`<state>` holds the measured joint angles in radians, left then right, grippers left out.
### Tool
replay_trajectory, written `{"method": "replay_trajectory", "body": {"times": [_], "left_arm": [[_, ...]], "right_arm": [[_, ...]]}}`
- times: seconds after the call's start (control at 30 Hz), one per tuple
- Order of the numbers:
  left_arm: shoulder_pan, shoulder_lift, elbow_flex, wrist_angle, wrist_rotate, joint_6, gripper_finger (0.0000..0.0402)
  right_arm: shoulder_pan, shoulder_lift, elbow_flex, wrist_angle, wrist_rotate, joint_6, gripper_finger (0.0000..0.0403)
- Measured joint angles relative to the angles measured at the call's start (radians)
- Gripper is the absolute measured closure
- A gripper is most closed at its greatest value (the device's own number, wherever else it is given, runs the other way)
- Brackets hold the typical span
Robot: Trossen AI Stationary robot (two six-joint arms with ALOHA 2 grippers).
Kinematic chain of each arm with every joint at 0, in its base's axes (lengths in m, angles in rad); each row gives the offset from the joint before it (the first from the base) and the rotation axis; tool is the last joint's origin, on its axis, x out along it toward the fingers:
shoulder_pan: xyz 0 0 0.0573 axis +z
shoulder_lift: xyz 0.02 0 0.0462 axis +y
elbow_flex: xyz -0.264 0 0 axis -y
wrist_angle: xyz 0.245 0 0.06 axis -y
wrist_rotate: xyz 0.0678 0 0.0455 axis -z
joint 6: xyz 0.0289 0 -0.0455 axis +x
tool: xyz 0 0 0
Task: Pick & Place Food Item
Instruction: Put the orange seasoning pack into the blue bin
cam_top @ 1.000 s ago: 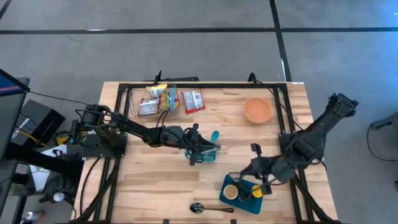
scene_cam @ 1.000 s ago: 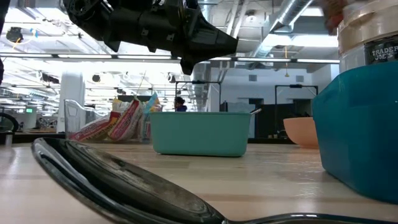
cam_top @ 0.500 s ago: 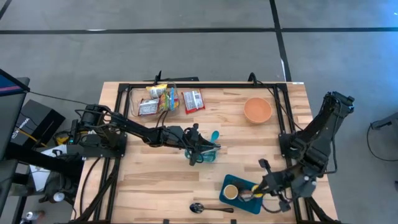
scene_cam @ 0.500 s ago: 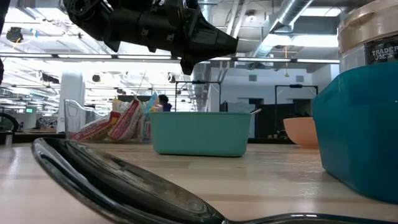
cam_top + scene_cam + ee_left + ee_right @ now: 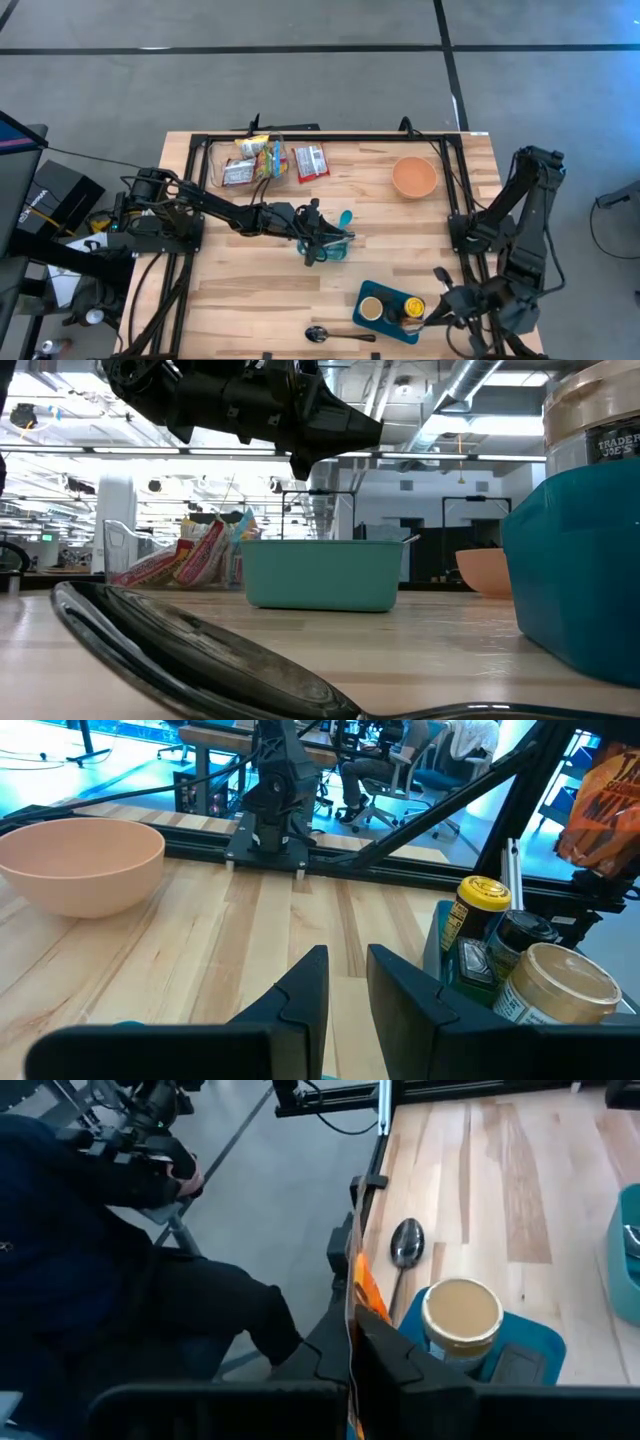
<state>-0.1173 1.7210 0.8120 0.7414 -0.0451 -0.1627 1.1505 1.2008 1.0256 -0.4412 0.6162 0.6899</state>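
High view
- Left gripper [image 5: 318, 243]: you've got it right over the 1 teal tub [image 5: 340, 252] at mid-table.
- Right gripper [image 5: 437, 312]: at the table's front right edge, just beside the 1 blue tray [image 5: 373, 292].
- Count: 1 peach bowl [image 5: 414, 177] at the back right, 1 spoon [image 5: 318, 334] at the front edge, 1 clear bin [image 5: 214, 160] of snack packs at the back left, 1 red pack [image 5: 311, 162] lying just beside it.

Low view
- Left arm: you see it hanging above the tub, apart from the rim.
- Lineup: 1 spoon up close, 1 tub behind it, 1 bowl farther right, tray wall at the right.

Left wrist view
- Left fingers [image 5: 303, 992]: only a narrow gap between them, bare wood showing through, nothing held.
- Tray load: 4 containers, namely 1 yellow-capped bottle [image 5: 481, 906], 1 dark-lidded jar [image 5: 522, 934], 1 tan-lidded jar [image 5: 556, 984] and 1 dark rectangular one.
- Food item: 1 orange packet [image 5: 605, 800] up above the tray, off the table.

Right wrist view
- Right fingers [image 5: 385, 1350]: closed tight, pinching your orange packet edge-on.
- Below: tan-lidded jar in the tray, spoon just beyond it.
- Off the table: 1 person [image 5: 100, 1270] in dark clothing.
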Motion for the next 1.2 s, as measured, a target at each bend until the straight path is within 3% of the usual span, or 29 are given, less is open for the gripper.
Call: {"method": "replay_trajectory", "body": {"times": [0.53,1.2], "left_arm": [[0.0,0.0,0.0,0.0,0.0,0.0,0.0334],[0.0,0.0,0.0,0.0,0.0,0.0,0.0334]], "right_arm": [[0.028,0.21,-0.001,0.008,0.03,0.171,0.0403],[0.028,0.292,-0.001,-0.019,0.054,0.201,0.0403]]}}
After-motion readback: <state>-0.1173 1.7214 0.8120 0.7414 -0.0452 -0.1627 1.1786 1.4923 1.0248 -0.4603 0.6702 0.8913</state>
